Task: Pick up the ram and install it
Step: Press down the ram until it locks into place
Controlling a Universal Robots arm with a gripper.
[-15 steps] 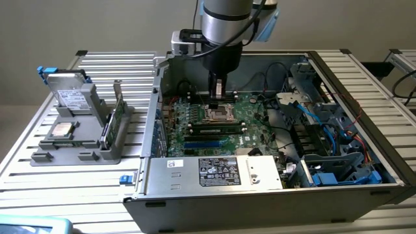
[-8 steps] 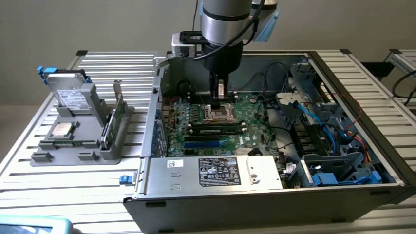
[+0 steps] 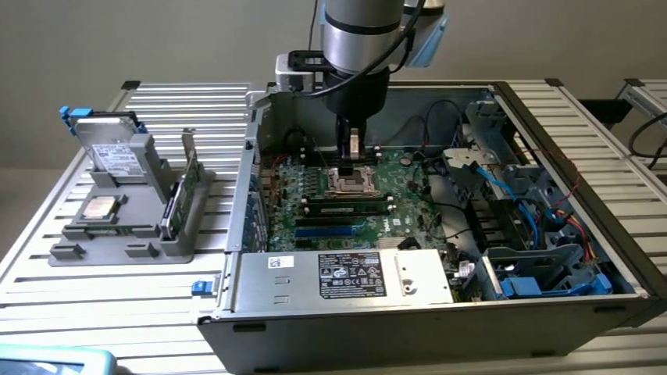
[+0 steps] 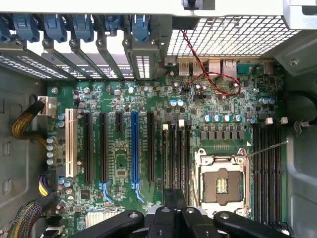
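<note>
Hand (image 3: 352, 158) clenched, empty, above CPU socket (image 3: 349, 182) inside PC case (image 3: 542, 117), ram (image 3: 347, 207) seated just beside.

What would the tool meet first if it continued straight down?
Probably the motherboard, at or beside the empty CPU socket. The tool, shut, hangs above it; depth is unclear, so the exact spot is uncertain.

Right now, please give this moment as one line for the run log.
gripper: shut | place: inside open computer case, low over motherboard, beside empty CPU socket | held item: none
</note>
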